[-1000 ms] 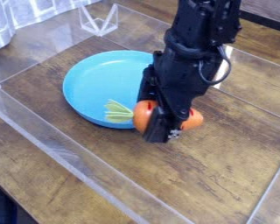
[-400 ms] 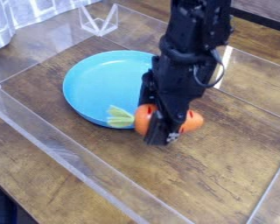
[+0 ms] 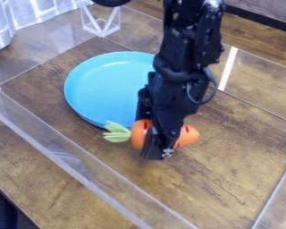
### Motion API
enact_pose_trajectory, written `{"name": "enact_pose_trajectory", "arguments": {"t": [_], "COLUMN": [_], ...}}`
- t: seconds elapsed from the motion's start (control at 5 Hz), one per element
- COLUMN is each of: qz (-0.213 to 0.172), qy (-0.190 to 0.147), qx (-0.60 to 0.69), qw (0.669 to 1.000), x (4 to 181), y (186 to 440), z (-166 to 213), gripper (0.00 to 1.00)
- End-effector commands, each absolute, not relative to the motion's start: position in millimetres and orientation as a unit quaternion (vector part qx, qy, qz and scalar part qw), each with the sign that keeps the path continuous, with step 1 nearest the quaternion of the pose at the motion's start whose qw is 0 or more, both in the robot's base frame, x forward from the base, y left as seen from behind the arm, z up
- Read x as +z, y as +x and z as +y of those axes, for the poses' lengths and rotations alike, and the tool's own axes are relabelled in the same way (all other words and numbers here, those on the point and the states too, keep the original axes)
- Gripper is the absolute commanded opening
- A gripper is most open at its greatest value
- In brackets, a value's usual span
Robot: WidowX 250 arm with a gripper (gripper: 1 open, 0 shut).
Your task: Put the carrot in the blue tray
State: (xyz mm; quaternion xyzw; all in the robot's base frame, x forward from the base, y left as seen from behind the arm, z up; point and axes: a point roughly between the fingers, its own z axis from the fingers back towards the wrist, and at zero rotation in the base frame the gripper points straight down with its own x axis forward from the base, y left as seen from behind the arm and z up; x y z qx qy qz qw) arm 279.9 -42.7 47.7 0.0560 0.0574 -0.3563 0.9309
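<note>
Beside the blue tray [image 3: 97,82], low over the wooden bench [image 3: 229,179], the end effector [image 3: 157,143] points straight down, clenched tight on the carrot [image 3: 185,136]. Its green leaves poke out by the rim. It is not yet in the tray.

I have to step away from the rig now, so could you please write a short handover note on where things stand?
Hand: pointing straight down, shut on the carrot, low over the wooden table.
Carrot: in the hand's grip just outside the blue tray, off its near-right rim; the green leaves reach toward the rim.
Blue tray: on the table, nothing in it.
Done: the carrot is gripped.
Left: carry it over the rim, let go inside the tray and pull the hand clear.
</note>
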Motion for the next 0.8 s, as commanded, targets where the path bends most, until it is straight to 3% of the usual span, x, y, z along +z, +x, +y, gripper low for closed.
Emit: {"name": "enact_pose_trajectory", "arguments": {"t": [0.0, 0.6], "qz": [0.035, 0.019], "qy": [0.054, 0.066], "qx": [-0.355, -0.366], "qw": [0.933, 0.928], "x": [53.7, 69.5], "y": [283, 289], "z": [-42, -43], "gripper": [0.0, 0.0]}}
